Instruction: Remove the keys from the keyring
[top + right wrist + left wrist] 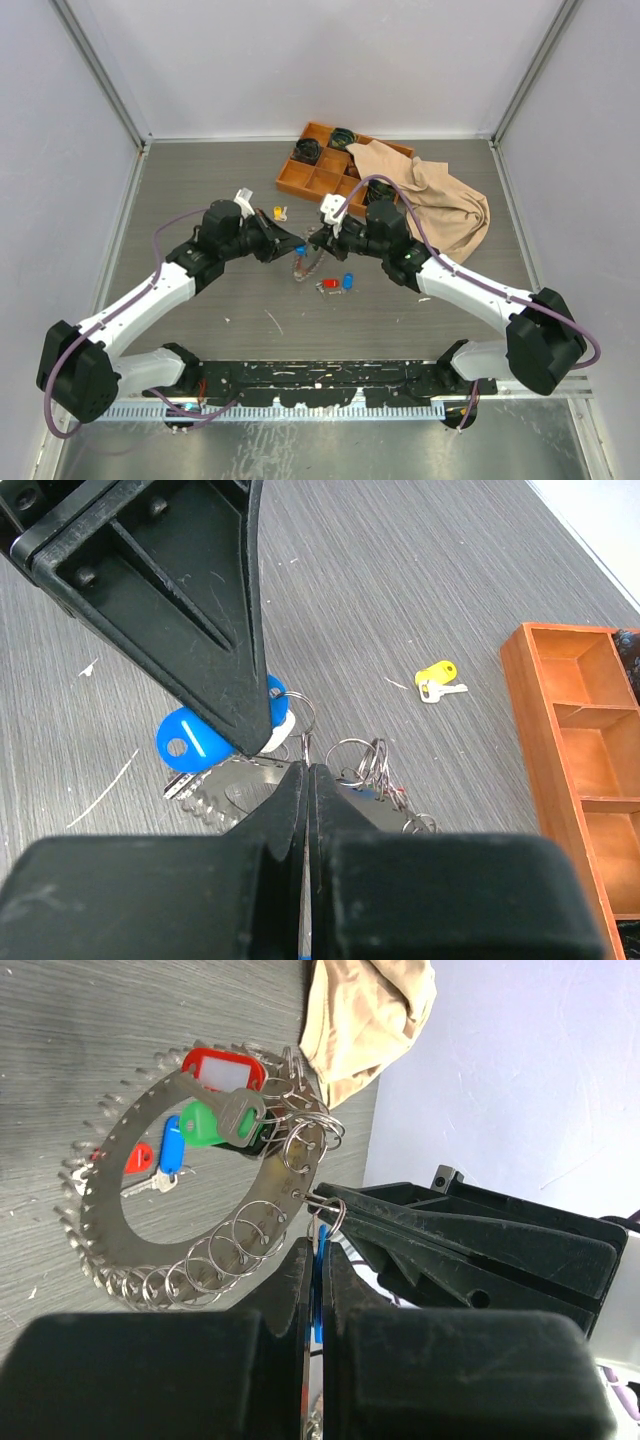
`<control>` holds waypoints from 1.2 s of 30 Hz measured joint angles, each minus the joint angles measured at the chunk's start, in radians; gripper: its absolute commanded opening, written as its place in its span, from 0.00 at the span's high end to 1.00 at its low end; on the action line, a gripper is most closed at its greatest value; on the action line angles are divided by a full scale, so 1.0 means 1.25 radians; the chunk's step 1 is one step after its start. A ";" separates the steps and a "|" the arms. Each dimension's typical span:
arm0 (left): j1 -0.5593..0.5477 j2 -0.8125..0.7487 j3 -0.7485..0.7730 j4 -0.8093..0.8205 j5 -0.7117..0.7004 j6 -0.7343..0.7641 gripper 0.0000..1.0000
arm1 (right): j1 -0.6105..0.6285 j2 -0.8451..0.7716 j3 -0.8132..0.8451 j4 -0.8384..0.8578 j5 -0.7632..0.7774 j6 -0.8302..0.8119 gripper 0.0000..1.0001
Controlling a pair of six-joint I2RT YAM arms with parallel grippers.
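The keyring (110, 1170) (305, 265) is a flat silver toothed ring carrying many small split rings, held up between both grippers. A red tag (225, 1068) and a green-capped key (205, 1125) hang from it. My left gripper (320, 1245) is shut on a blue-capped key, whose blue tag (195, 742) shows under its finger in the right wrist view. My right gripper (307, 770) is shut on a small split ring at the keyring's edge (240, 792). The two gripper tips nearly touch (308, 243).
Loose on the table lie a yellow key (280, 211), a red key (328, 286) and a blue key (348, 281). An orange compartment tray (300, 178) stands at the back. A beige cloth (440, 200) covers the tray's right part.
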 measured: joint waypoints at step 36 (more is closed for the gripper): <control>0.037 0.067 -0.004 -0.004 0.112 0.039 1.00 | 0.002 0.008 -0.059 0.060 0.012 -0.016 0.99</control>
